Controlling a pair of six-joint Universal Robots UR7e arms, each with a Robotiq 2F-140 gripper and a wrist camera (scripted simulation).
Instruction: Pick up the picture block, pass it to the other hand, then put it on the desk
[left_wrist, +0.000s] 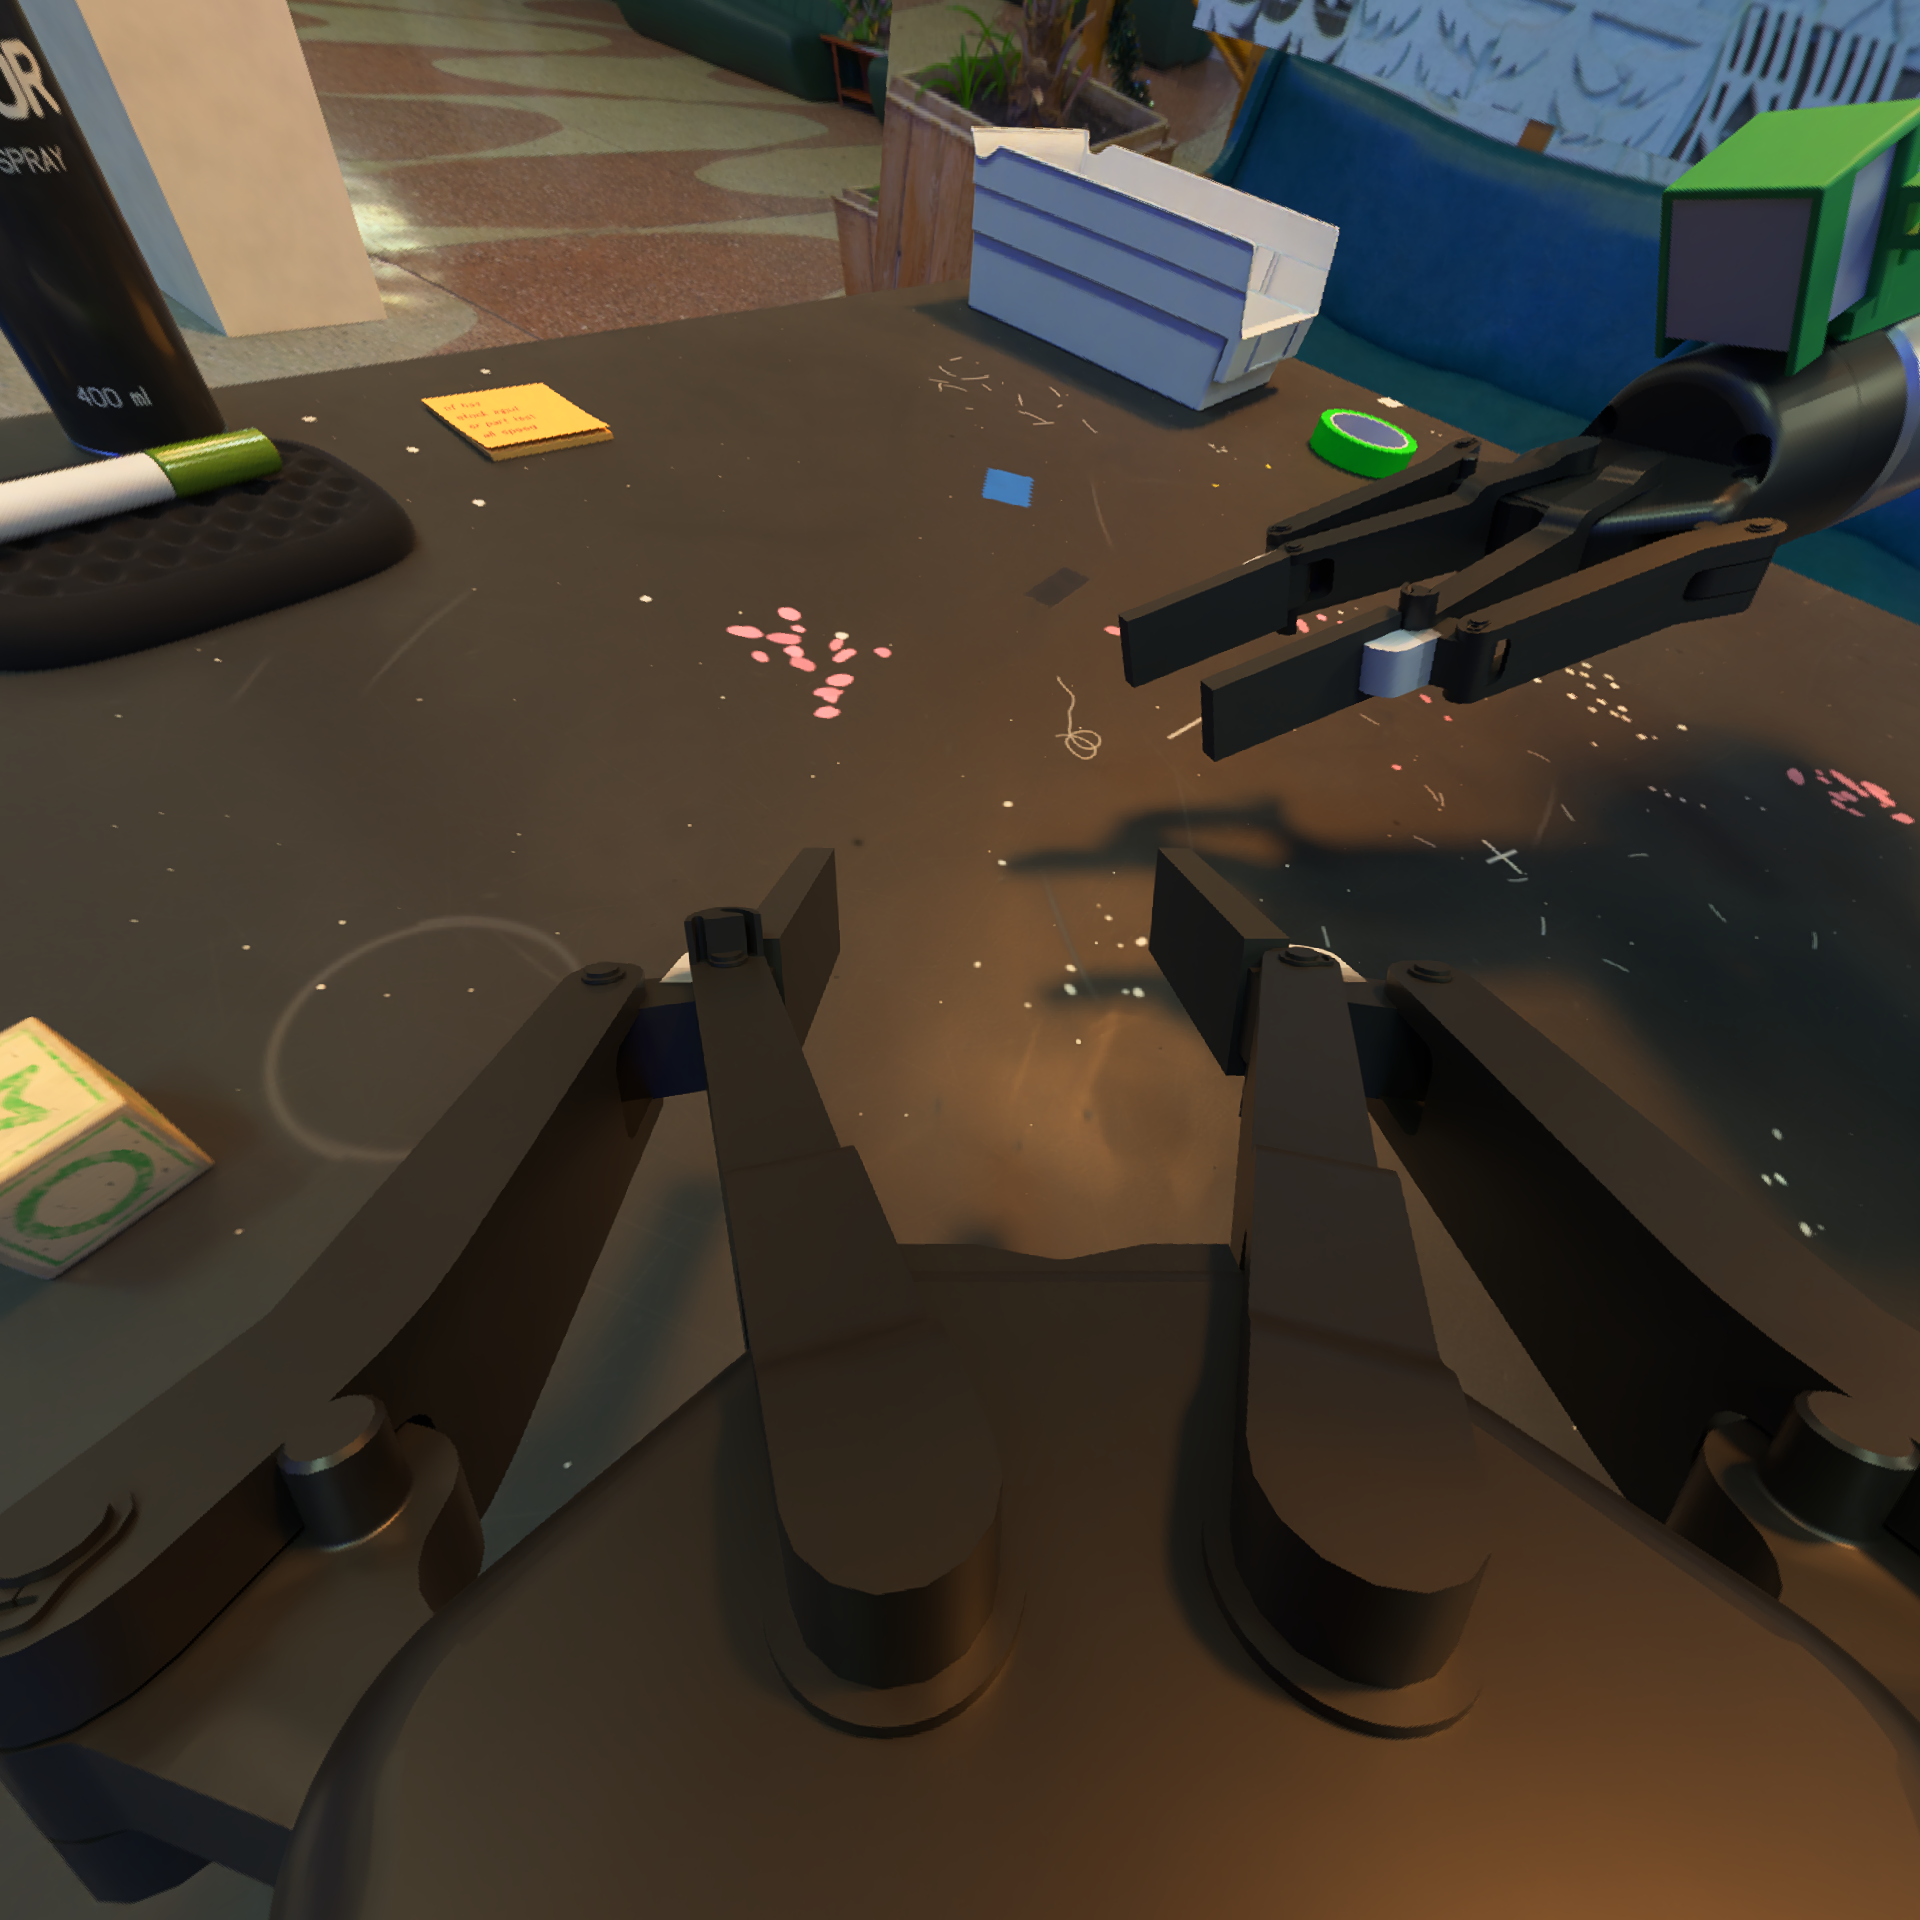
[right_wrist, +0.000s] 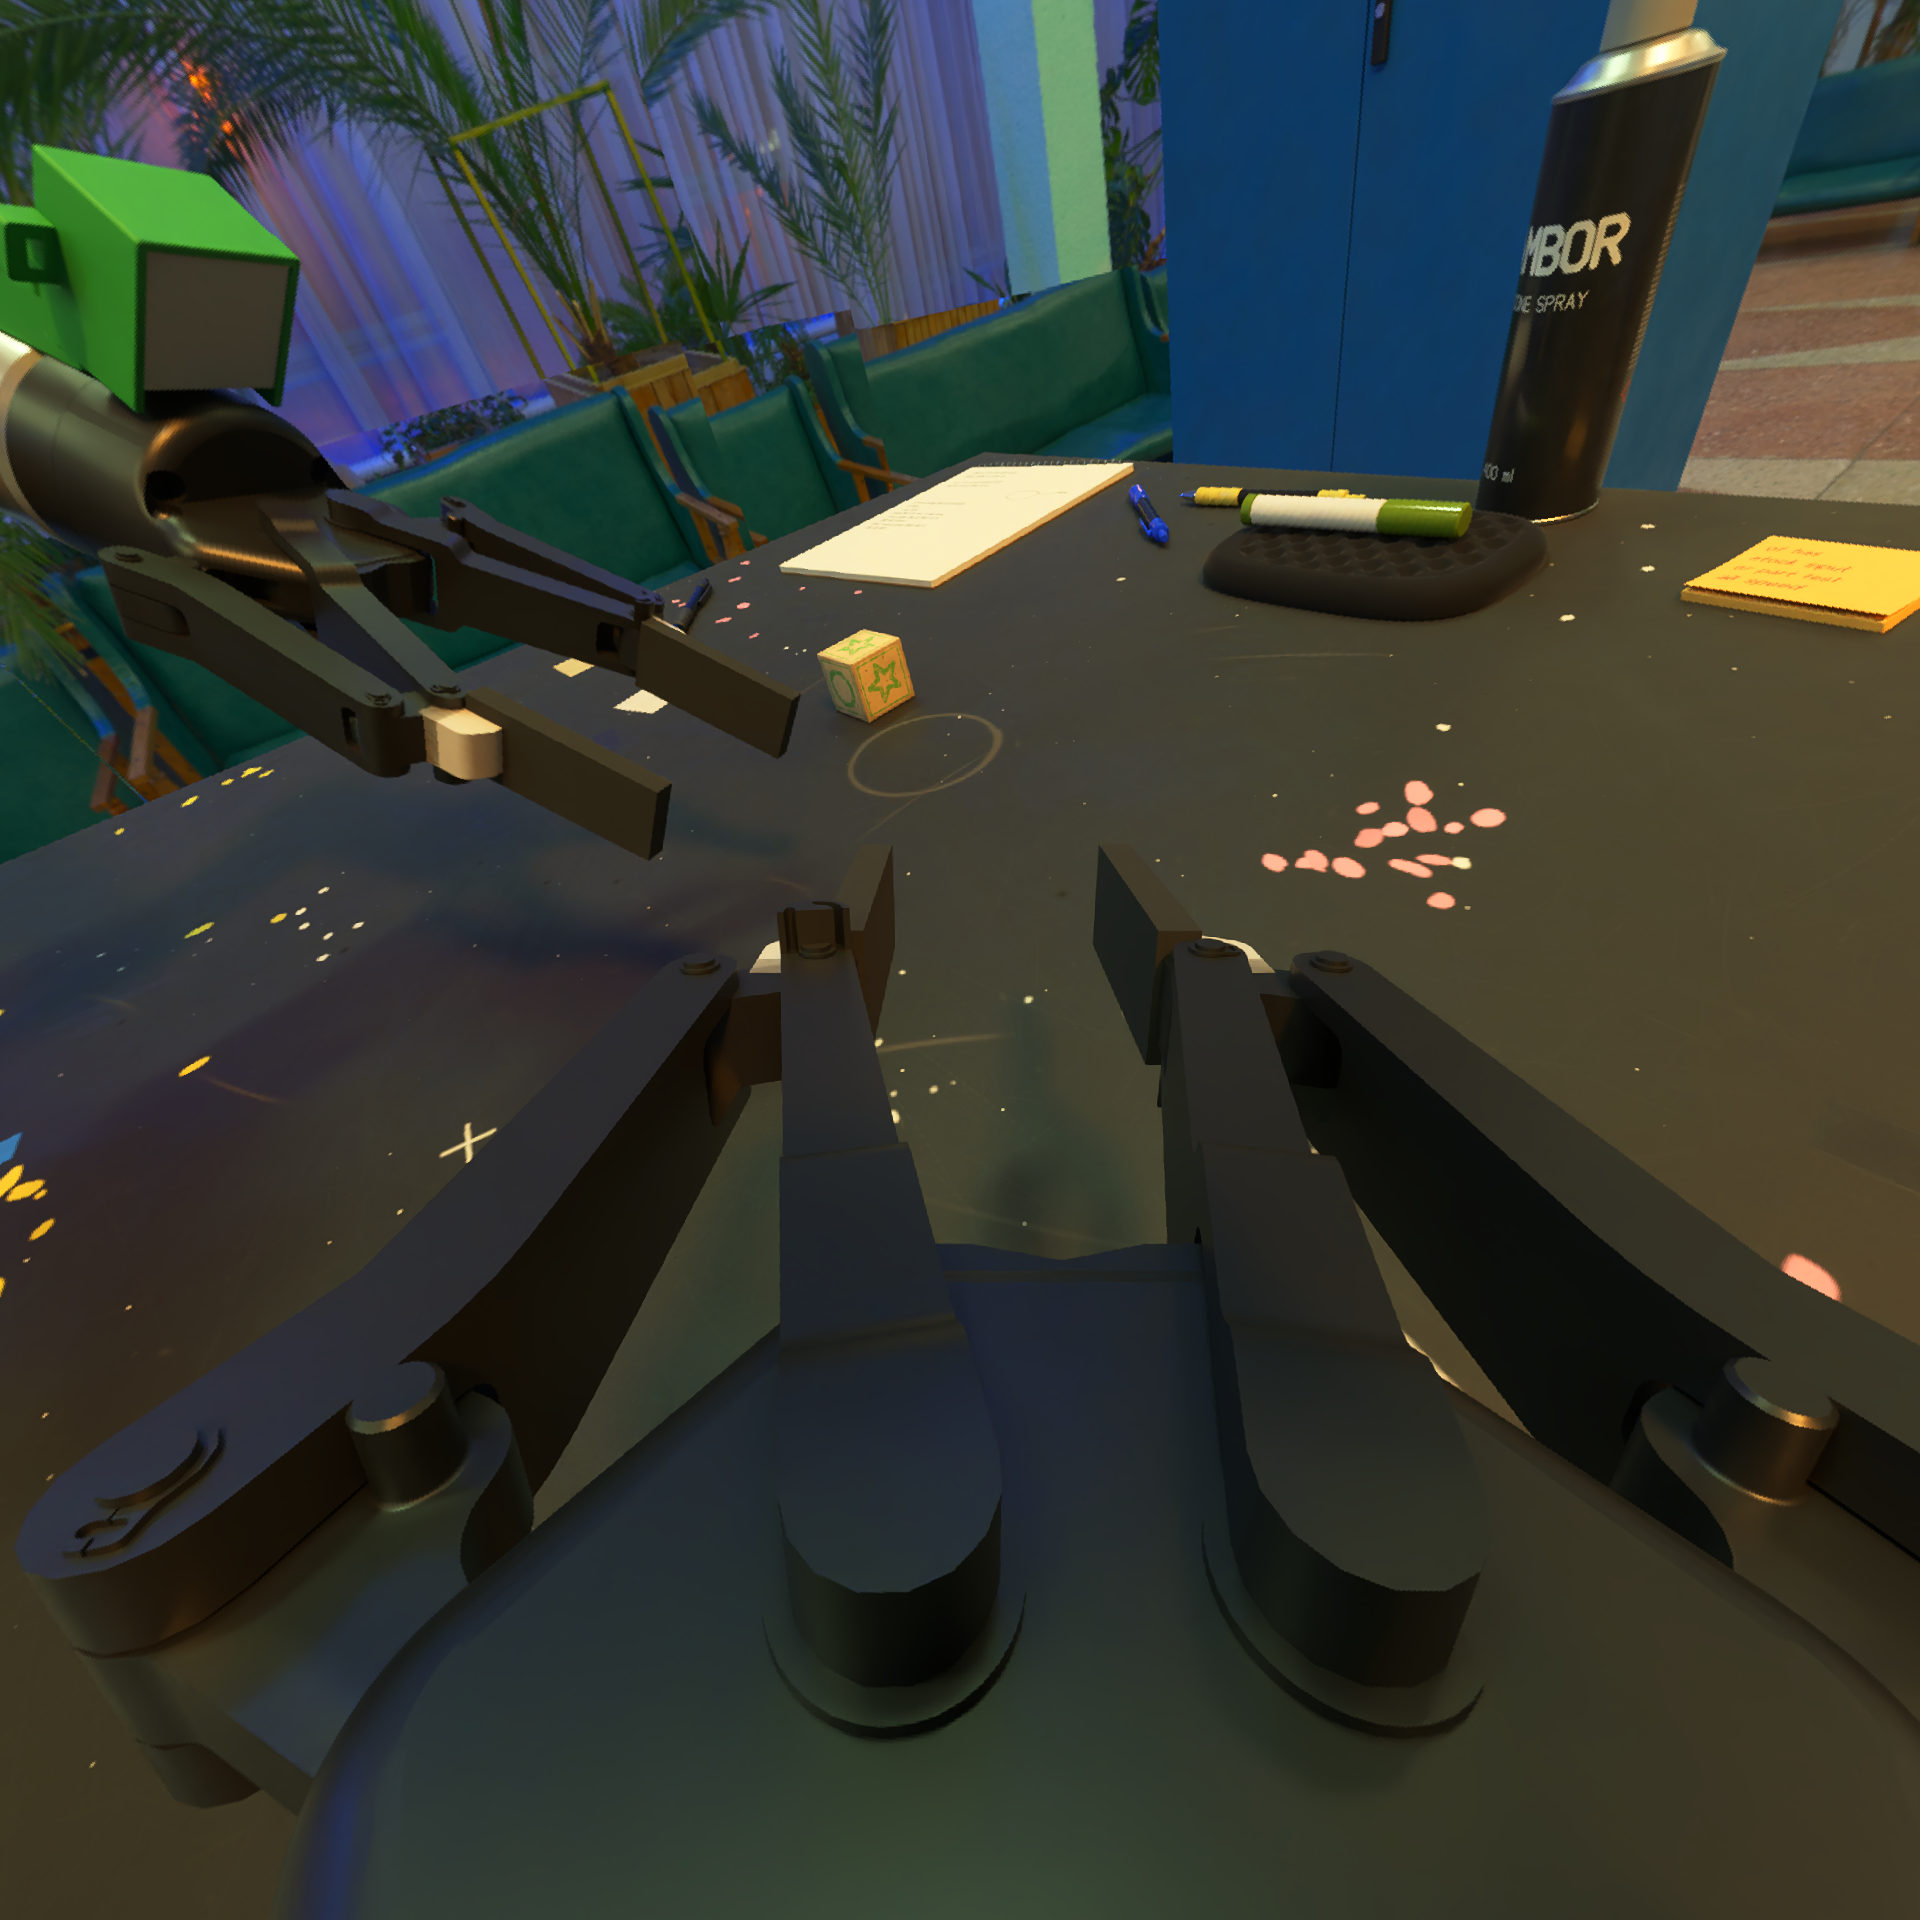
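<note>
— So where does the picture block (right_wrist: 867, 674) sit?
— On the dark counter (right_wrist: 1143, 748), resting free beside a faint chalk ring, well apart from both arms. In the left wrist view it lies at the near left (left_wrist: 73, 1143), outside that gripper's fingers.
— And the grippers?
— The left gripper (left_wrist: 995, 935) hovers with its fingers spread and nothing between them. The right gripper (right_wrist: 992, 925) is likewise spread and empty. Each shows in the other's view, off to one side above the counter.
— What stands around the block?
— Farther back, a white notepad (right_wrist: 961, 525), a blue pen (right_wrist: 1149, 514), and a black padded rest (right_wrist: 1371, 571) carrying a green-capped marker (right_wrist: 1356, 514). A black spray can (right_wrist: 1605, 281) stands behind it, and an orange sticky pad (right_wrist: 1808, 582) lies to the right. At the far edge in the left wrist view sit a white open box (left_wrist: 1132, 270) and a green tape roll (left_wrist: 1363, 442).
— Room to move?
— The middle of the counter is open, speckled with pink and white flecks. Green seats and plants lie beyond the edge.
</note>
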